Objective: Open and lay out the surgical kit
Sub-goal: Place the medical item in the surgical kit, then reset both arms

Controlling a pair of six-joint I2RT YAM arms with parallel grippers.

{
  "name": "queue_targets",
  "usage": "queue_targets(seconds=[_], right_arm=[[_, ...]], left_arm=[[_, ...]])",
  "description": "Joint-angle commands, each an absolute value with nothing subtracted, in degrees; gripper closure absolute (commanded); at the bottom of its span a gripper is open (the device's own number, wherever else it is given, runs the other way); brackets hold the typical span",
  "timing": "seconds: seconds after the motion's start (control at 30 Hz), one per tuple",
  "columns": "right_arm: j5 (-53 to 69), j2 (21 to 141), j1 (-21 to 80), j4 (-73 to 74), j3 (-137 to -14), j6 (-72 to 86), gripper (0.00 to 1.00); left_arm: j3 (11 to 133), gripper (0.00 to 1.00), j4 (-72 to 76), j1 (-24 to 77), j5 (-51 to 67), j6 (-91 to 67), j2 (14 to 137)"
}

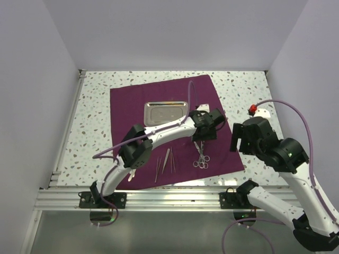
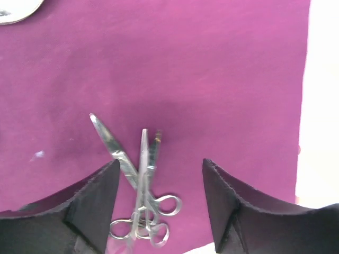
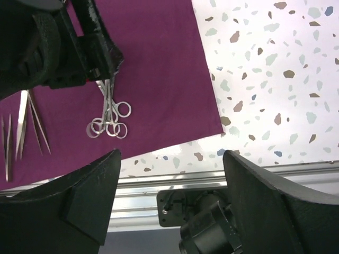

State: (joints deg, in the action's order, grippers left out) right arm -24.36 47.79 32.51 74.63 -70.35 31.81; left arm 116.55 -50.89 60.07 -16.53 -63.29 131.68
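Observation:
The plum cloth wrap lies spread flat on the speckled table. The shiny steel tray sits on its middle back part. Ring-handled scissors lie crossed in a pile on the cloth; they show in the left wrist view and the right wrist view. Thin tweezers and probes lie to their left. My left gripper hovers open and empty just above the scissors. My right gripper is open and empty, raised off the cloth's right edge.
A small red-and-white connector sits on my right arm near its wrist. The aluminium rail runs along the near edge. White walls enclose the table on three sides.

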Motion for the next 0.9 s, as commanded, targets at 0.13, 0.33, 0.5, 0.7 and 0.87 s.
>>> queue_targets(seconds=[0.13,0.33,0.5,0.7,0.87], right_arm=[[-19.96,44.04,32.52,69.97,-71.71,29.36,0.04],[-18.37,43.42,32.43,61.89,-76.9,29.18,0.02],[-23.1,40.53,32.43,51.6,-77.44,25.33,0.02],[-26.28,44.73,32.43,49.13,-79.53,21.18,0.02],[-24.88,49.48,32.52,47.03,-85.15,19.6,0.02]], left_arm=[[122.0,0.29,-51.24,60.91,-20.64,-58.98,124.2],[103.4,0.32,-43.88,61.08,-28.73,-44.85,102.69],[75.31,0.31,-32.0,61.0,-36.46,-30.69,73.78],[61.18,0.15,-26.28,60.73,-51.22,-23.12,48.01],[63.71,0.07,-31.89,60.56,-56.86,-17.77,45.61]])
